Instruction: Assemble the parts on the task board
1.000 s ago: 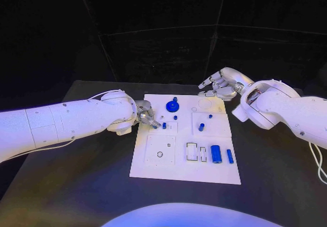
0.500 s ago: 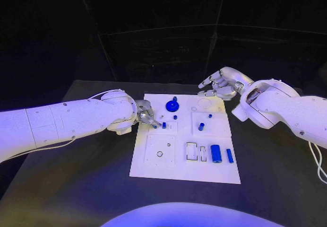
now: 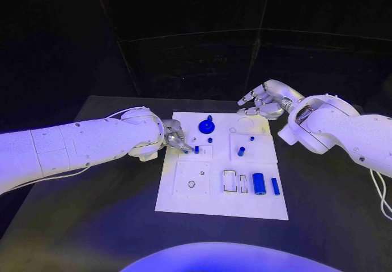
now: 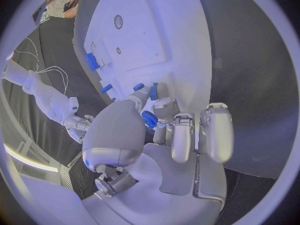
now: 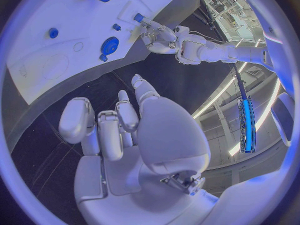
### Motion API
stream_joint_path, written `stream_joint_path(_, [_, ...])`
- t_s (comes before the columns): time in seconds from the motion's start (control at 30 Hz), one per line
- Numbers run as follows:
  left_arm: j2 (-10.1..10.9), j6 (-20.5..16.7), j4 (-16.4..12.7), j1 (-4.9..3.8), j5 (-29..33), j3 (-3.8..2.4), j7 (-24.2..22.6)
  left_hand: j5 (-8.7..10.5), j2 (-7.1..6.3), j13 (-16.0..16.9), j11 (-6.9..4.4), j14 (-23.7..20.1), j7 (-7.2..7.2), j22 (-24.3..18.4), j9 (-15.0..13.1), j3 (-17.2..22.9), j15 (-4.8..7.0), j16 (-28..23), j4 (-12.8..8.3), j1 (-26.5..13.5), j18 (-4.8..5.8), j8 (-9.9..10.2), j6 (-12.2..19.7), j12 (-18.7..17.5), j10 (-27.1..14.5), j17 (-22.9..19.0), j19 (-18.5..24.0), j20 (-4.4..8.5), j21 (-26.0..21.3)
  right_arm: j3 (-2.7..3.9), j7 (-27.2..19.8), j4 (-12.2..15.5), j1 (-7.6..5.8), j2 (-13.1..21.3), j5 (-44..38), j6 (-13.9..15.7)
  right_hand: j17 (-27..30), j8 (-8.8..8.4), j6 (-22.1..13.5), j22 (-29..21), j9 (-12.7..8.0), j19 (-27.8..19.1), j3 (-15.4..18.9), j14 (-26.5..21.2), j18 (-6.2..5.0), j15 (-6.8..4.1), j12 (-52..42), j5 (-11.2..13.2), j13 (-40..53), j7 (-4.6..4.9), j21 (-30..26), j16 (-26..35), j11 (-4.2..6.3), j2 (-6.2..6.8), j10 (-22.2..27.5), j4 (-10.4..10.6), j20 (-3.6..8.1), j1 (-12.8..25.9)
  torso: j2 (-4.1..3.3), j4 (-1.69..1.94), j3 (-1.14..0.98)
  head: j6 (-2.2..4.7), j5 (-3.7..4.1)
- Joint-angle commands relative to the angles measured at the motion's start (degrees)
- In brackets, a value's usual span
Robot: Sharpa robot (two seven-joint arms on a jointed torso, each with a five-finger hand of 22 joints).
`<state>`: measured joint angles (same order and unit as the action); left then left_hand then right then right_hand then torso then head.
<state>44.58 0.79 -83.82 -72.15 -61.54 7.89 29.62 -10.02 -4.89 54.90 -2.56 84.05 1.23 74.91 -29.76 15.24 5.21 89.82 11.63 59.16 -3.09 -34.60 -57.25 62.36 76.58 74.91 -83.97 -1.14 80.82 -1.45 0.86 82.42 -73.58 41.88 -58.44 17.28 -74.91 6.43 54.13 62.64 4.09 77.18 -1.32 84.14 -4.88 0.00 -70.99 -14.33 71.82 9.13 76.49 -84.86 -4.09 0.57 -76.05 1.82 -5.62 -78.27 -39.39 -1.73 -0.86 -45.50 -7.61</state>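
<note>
One task board (image 3: 204,192) at frame centre on desk (image 3: 90,226). Nine blue parts on it. Left hand (image 3: 175,139) pinches one blue part (image 4: 149,120) at board's left edge. Right hand (image 3: 263,101) upper right, fingers apart, holding nothing.

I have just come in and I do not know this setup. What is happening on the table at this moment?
A two-armed robot is assembling small blue parts on a white task board. Its left hand is at the board's left edge and pinches a small blue part in its fingertips. Its right hand hovers past the board's far right corner, fingers apart, holding nothing. Other blue pieces, among them a blue cylinder, lie on the board.
</note>
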Motion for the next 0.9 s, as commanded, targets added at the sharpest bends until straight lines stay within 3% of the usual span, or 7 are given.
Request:
stream_joint_path(0.03, [0.0, 0.8, -0.3, 0.10, -0.1, 0.09, 0.4, 0.13, 0.22, 0.1, 0.06, 5.9, 0.11, 6.6, 0.0, -0.8, 0.40, 0.2, 0.2, -0.5, 0.73, -0.1, -0.5, 0.4, 0.3, 15.1, -2.1, 0.38, 0.4, 0.03, -0.3, 0.1, -0.10, 0.0, -0.1, 0.0, -6.4, 0.35, -0.3, -0.1, -0.1, -0.3, 0.2, 3.8, -0.51, -0.42, -0.1, -0.2, -0.1, -0.01, -0.4, 0.2, 0.08, -0.57, 0.2, 0.3, -0.02, 0.0, 0.01, -0.02, -0.01, -0.01, -0.04])
stream_joint_path(0.33, [0.2, 0.8, -0.6, 0.02, -0.1, 0.08, 0.5, 0.12, 0.34, 0.3, 0.03, 5.9, 0.08, 6.7, 0.0, -1.3, 0.41, 0.2, 0.5, -0.5, 0.75, -0.1, -0.6, 0.5, 0.4, 15.1, -2.1, 0.39, 0.5, 0.03, -0.4, 0.2, -0.10, 0.0, -0.1, -0.1, -6.4, 0.35, -0.3, -0.1, -0.1, -0.3, 0.2, 3.8, -0.51, -0.42, -0.1, -0.2, -0.1, -0.01, -0.4, 0.2, 0.08, -0.57, 0.2, 0.3, -0.02, 0.0, 0.03, -0.07, -0.05, 0.01, -0.03])
stream_joint_path(0.43, [0.3, 0.8, -0.6, -0.02, -0.1, 0.08, 0.5, 0.12, 0.37, 0.3, 0.02, 5.9, 0.07, 6.7, 0.1, -1.4, 0.41, 0.2, 0.6, -0.4, 0.75, -0.1, -0.6, 0.5, 0.4, 15.1, -2.1, 0.39, 0.5, 0.03, -0.4, 0.1, -0.10, 0.0, -0.1, -0.1, -6.4, 0.35, -0.3, -0.1, -0.1, -0.3, 0.2, 3.8, -0.51, -0.42, -0.1, -0.2, -0.1, -0.01, -0.4, 0.2, 0.08, -0.57, 0.2, 0.3, -0.02, 0.0, 0.02, 0.00, 0.04, 0.05, 0.00])
stream_joint_path(0.53, [0.3, 0.8, -0.6, -0.06, -0.1, 0.07, 0.5, 0.11, 0.39, 0.3, 0.02, 5.9, 0.06, 6.8, 0.1, -1.5, 0.41, 0.2, 0.6, -0.4, 0.76, -0.1, -0.6, 0.5, 0.4, 15.1, -2.2, 0.39, 0.6, 0.03, -0.4, 0.1, -0.10, 0.0, -0.1, -0.1, -6.4, 0.35, -0.3, -0.1, -0.1, -0.3, 0.2, 3.8, -0.51, -0.42, -0.1, -0.2, -0.1, -0.01, -0.4, 0.2, 0.08, -0.57, 0.2, 0.3, -0.02, 0.0, -0.01, 0.07, -0.02, 0.04, -0.07])
stream_joint_path(0.9, [0.3, 0.7, 0.0, -0.20, -0.1, 0.05, 0.5, 0.10, 0.49, 0.4, 0.00, 5.9, 0.03, 6.9, 0.1, -1.8, 0.43, 0.2, 0.8, -0.3, 0.79, -0.2, -0.7, 0.6, 0.5, 15.1, -2.2, 0.40, 0.7, 0.03, -0.4, 0.1, -0.10, 0.0, -0.1, 0.0, -6.4, 0.35, -0.3, -0.1, -0.1, -0.3, 0.2, 3.8, -0.51, -0.42, -0.1, -0.2, -0.1, -0.01, -0.4, 0.2, 0.08, -0.57, 0.2, 0.3, -0.02, 0.0, -0.03, -0.07, -0.02, 0.02, -0.05])
